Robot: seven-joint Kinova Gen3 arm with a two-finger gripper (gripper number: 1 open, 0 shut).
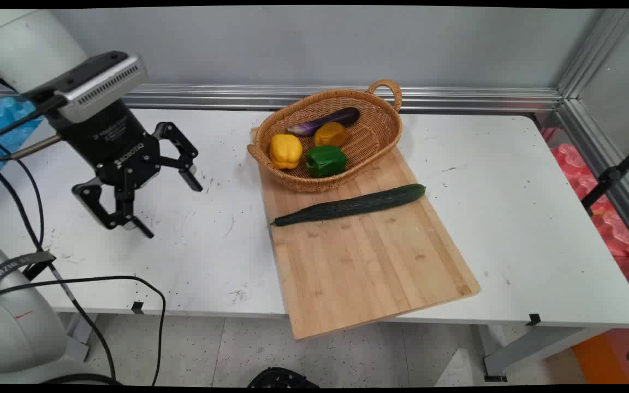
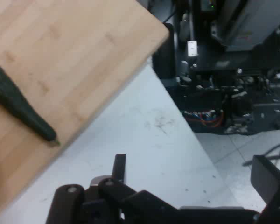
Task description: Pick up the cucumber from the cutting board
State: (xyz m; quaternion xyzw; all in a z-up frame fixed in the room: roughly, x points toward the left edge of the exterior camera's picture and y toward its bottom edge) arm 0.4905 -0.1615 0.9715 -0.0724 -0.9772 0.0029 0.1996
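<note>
At lower centre of the main view, nearest the camera: a bamboo cutting board [image 1: 369, 267], lying slantwise on the white table [image 1: 511, 218], its near corner overhanging the table's front edge. The hand view shows the same board at upper left.

On the board's middle: one long cucumber [image 1: 352, 204], dark green, lying flat, thick end to the right, thin stem end to the left at the board's edge. By the look of it, stiff, fairly light, with a smooth skin that may slip; its thicker middle seems the surest place for a hold across its width.

At left of the frame, level with the cucumber: the black gripper [image 1: 170, 210], above bare table and well apart from the board. Its jaws stand spread wide, with nothing between them.

At upper centre, farthest back: an oval wicker basket [image 1: 380, 136] with a loop handle, resting partly on the board's far end. It holds a yellow bell pepper [image 1: 285, 151], a green bell pepper [image 1: 326, 160], an orange pepper [image 1: 330, 134] and a purple eggplant [image 1: 325, 120].
</note>
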